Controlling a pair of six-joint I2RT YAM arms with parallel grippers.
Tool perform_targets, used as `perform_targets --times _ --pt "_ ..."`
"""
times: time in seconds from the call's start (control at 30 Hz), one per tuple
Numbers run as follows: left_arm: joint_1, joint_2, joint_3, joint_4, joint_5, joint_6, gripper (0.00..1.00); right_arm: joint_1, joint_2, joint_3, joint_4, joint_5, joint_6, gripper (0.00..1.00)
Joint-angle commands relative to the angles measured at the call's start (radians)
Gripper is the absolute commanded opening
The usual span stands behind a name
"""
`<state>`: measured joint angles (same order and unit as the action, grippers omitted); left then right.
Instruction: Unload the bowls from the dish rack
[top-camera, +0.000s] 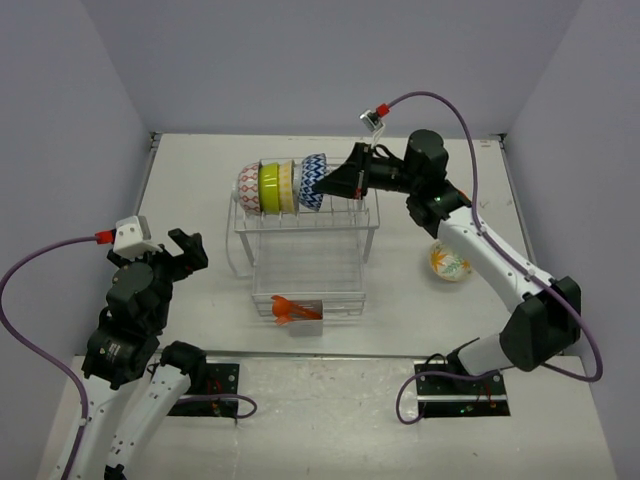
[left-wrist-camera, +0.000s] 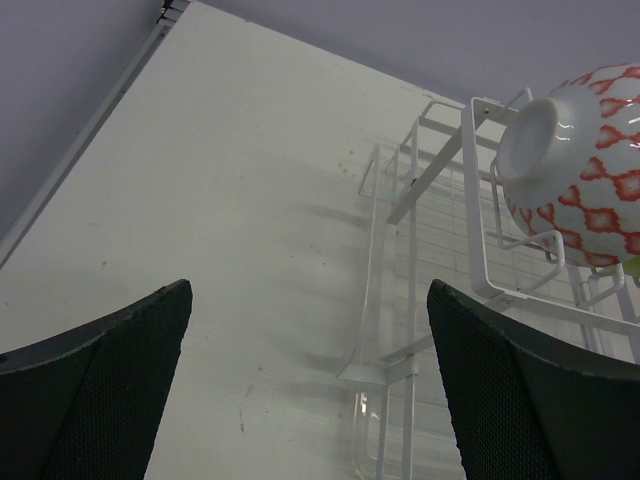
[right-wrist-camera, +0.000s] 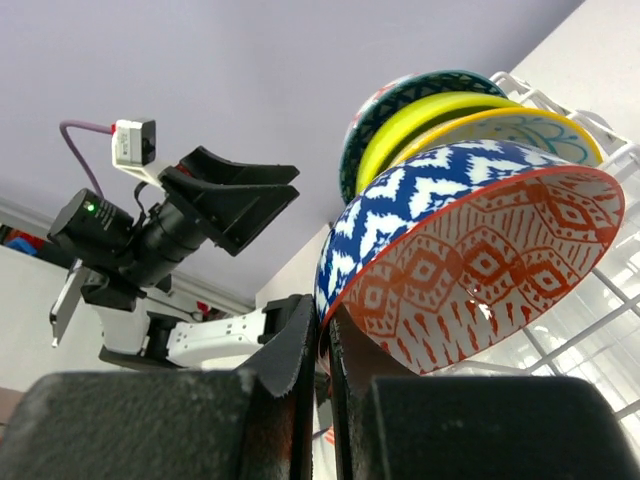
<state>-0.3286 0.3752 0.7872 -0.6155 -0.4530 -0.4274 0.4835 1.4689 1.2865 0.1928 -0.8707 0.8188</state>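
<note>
The white wire dish rack (top-camera: 305, 250) stands mid-table. On its upper shelf stand on edge a red-patterned bowl (top-camera: 247, 187), a lime green bowl (top-camera: 269, 186), a cream-yellow bowl (top-camera: 288, 185) and a blue-patterned bowl (top-camera: 313, 180). My right gripper (top-camera: 336, 184) is shut on the rim of the blue-patterned bowl (right-wrist-camera: 470, 260), one finger inside, one outside. My left gripper (top-camera: 184, 248) is open and empty, left of the rack; its view shows the red-patterned bowl (left-wrist-camera: 585, 165) and the rack (left-wrist-camera: 440, 300). A white bowl with orange-yellow floral marks (top-camera: 449, 262) lies on the table right of the rack.
Orange utensils (top-camera: 292, 311) sit in the rack's small front holder. The right arm reaches over the table's right side above the floral bowl. Grey walls close the table on three sides.
</note>
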Motion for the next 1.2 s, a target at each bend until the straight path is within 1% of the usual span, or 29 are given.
perform_targets --times 0.0,0.17,0.27,0.3,0.37,0.4,0.5,0.57,0.6,0.63,0.7,0.73,0.77,0.8,0.83,0.87,0.9,0.93,1.0,1.03,1.07,1.1,1.13,1.17 --pt "-0.001 0.01 -0.006 0.028 -0.015 0.006 1.0 -0.006 -0.108 0.062 -0.018 0.001 -0.07 0.0" --pt "0.0 -0.005 -0.006 0.028 -0.019 0.004 1.0 -0.008 -0.156 0.108 -0.098 0.006 -0.122 0.0" --pt "-0.001 -0.007 -0.006 0.026 -0.016 0.004 1.0 -0.008 -0.208 0.128 -0.185 0.006 -0.207 0.0" --pt "-0.001 -0.007 -0.006 0.029 -0.013 0.004 1.0 -0.008 -0.222 0.135 -0.26 0.016 -0.274 0.0" --pt "-0.001 -0.006 -0.006 0.031 -0.013 0.006 1.0 -0.008 -0.252 0.14 -0.331 0.047 -0.343 0.0" --pt "0.0 -0.004 -0.006 0.031 -0.013 0.006 1.0 -0.008 -0.283 0.143 -0.404 0.086 -0.413 0.0" --pt "0.0 0.008 0.004 0.03 -0.022 0.007 1.0 -0.008 -0.344 0.134 -0.514 0.159 -0.515 0.0" --pt "-0.001 0.017 0.027 0.025 -0.018 0.015 1.0 -0.008 -0.369 0.139 -0.568 0.189 -0.556 0.0" --pt "0.0 0.03 0.046 0.023 0.011 0.021 1.0 -0.006 -0.392 0.146 -0.622 0.22 -0.59 0.0" --pt "0.0 0.04 0.1 0.013 0.028 0.019 1.0 -0.005 -0.404 0.149 -0.648 0.245 -0.605 0.0" --pt "0.0 0.088 0.19 -0.004 0.111 0.013 1.0 -0.002 -0.42 0.174 -0.742 0.315 -0.648 0.0" --pt "0.0 0.108 0.29 -0.013 0.143 0.006 1.0 0.007 -0.43 0.183 -0.772 0.344 -0.667 0.0" --pt "0.0 0.134 0.344 -0.019 0.215 0.0 1.0 0.015 -0.433 0.203 -0.833 0.378 -0.699 0.0" --pt "0.0 0.198 0.398 -0.026 0.258 -0.005 1.0 0.024 -0.436 0.209 -0.86 0.41 -0.711 0.0" --pt "0.0 0.238 0.503 -0.036 0.302 -0.001 1.0 0.042 -0.438 0.217 -0.886 0.485 -0.731 0.0" --pt "0.0 0.285 0.555 -0.049 0.392 0.002 1.0 0.053 -0.438 0.226 -0.936 0.521 -0.75 0.0" --pt "0.0 0.388 0.607 -0.079 0.439 0.007 1.0 0.088 -0.441 0.237 -0.96 0.586 -0.767 0.0" --pt "0.0 0.436 0.704 -0.095 0.558 0.009 1.0 0.113 -0.441 0.244 -0.996 0.622 -0.805 0.0" --pt "0.0 0.563 0.785 -0.116 0.681 0.009 1.0 0.171 -0.437 0.257 -1.044 0.686 -0.868 0.0" --pt "-0.001 0.594 0.819 -0.118 0.767 0.003 1.0 0.249 -0.418 0.264 -1.111 0.758 -0.935 0.0" --pt "-0.004 0.652 0.883 -0.119 0.789 0.001 1.0 0.294 -0.406 0.281 -1.145 0.795 -0.97 0.0" --pt "-0.006 0.68 0.915 -0.134 0.801 0.003 1.0 0.373 -0.394 0.293 -1.176 0.832 -0.986 0.0" --pt "-0.01 0.701 0.943 -0.144 0.812 0.003 1.0 0.41 -0.377 0.307 -1.208 0.848 -1.007 0.0" --pt "-0.024 0.732 0.977 -0.144 0.861 -0.001 1.0 0.44 -0.342 0.345 -1.269 0.86 -1.033 0.0"
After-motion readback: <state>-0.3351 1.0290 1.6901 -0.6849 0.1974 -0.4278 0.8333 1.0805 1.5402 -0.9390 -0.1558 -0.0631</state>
